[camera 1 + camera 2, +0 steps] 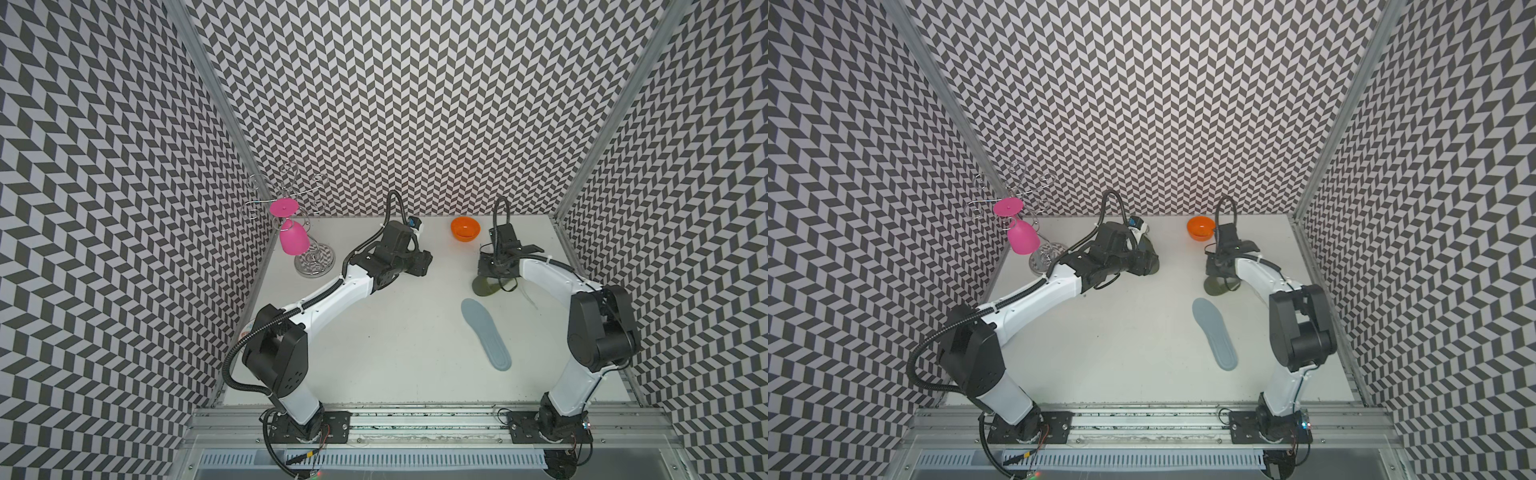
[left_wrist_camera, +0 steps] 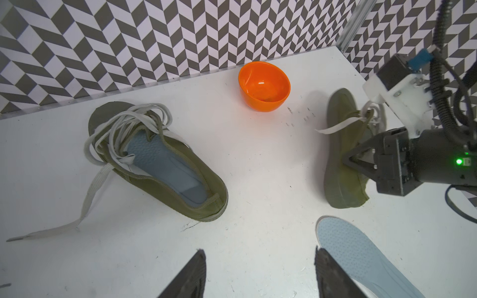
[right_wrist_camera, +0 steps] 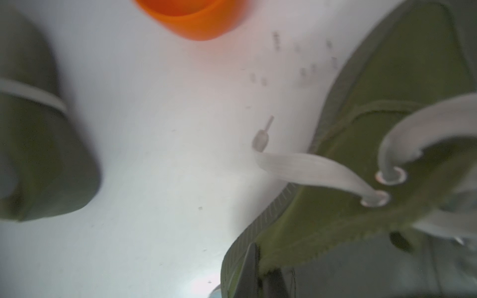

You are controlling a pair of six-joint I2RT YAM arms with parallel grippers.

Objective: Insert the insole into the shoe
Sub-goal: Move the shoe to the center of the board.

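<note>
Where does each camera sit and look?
Top views: high in front, looking down on the table; left arm, right arm show.
Left wrist: on the left arm, facing orange bowl and gripped shoe; open left gripper shows.
Right wrist: on the right arm, close on that shoe; right gripper pinches it.
Both wrist views share that bowl and shoe.

An orange bowl stands between an insole-fitted olive shoe and a second olive shoe, which the right gripper pinches; a loose pale-blue insole lies nearby.
</note>
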